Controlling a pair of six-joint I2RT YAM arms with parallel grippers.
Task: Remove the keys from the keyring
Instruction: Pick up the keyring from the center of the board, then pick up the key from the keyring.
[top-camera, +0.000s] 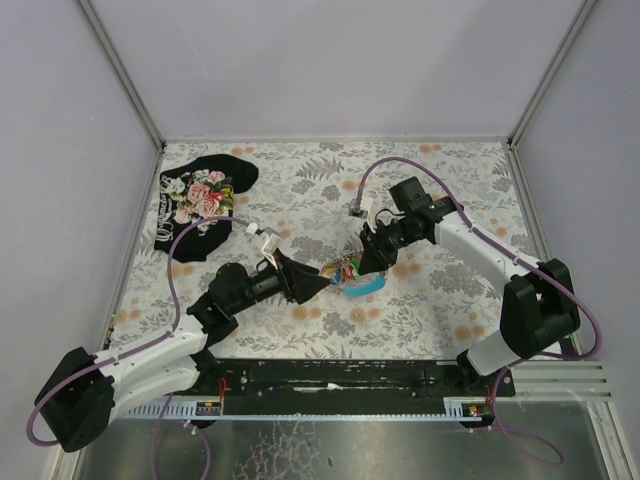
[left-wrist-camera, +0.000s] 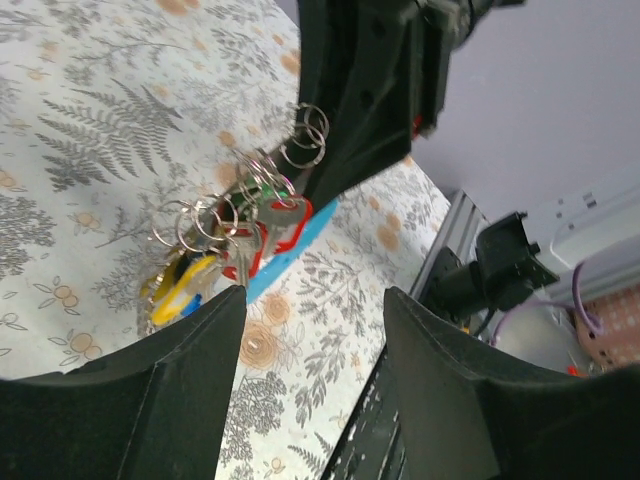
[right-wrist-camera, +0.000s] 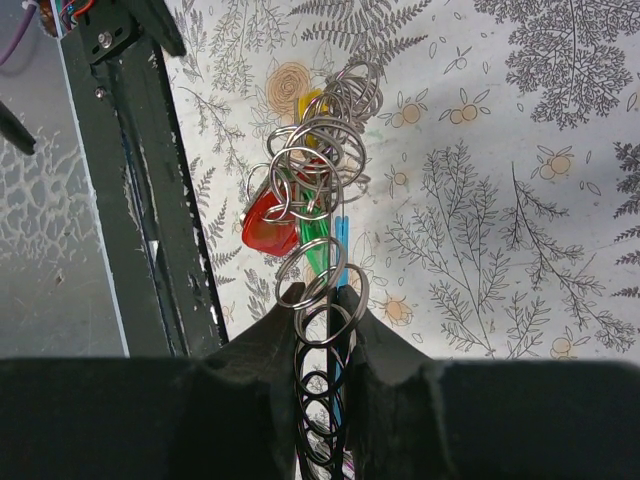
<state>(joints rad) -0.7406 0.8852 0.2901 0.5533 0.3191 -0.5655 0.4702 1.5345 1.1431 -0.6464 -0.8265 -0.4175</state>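
Observation:
The keys (top-camera: 343, 269) hang as a bunch with yellow, red and green heads, just above the patterned table between both grippers. My right gripper (top-camera: 366, 262) is shut on the keyring (right-wrist-camera: 322, 160), a chain of thin silvery rings running up between its fingers (right-wrist-camera: 270, 340). Below the rings hang a red key (right-wrist-camera: 268, 226), a green key (right-wrist-camera: 318, 252) and the light-blue fob (right-wrist-camera: 342, 238). My left gripper (left-wrist-camera: 312, 300) stands open just left of the bunch, nothing between its fingers (left-wrist-camera: 180, 360). From its wrist view the yellow key (left-wrist-camera: 186, 277) and rings (left-wrist-camera: 305, 140) hang ahead.
A black floral cloth (top-camera: 200, 203) lies at the far left of the table. The black mounting rail (top-camera: 340, 375) runs along the near edge, left of the keys in the right wrist view. Pale walls enclose the table on three sides.

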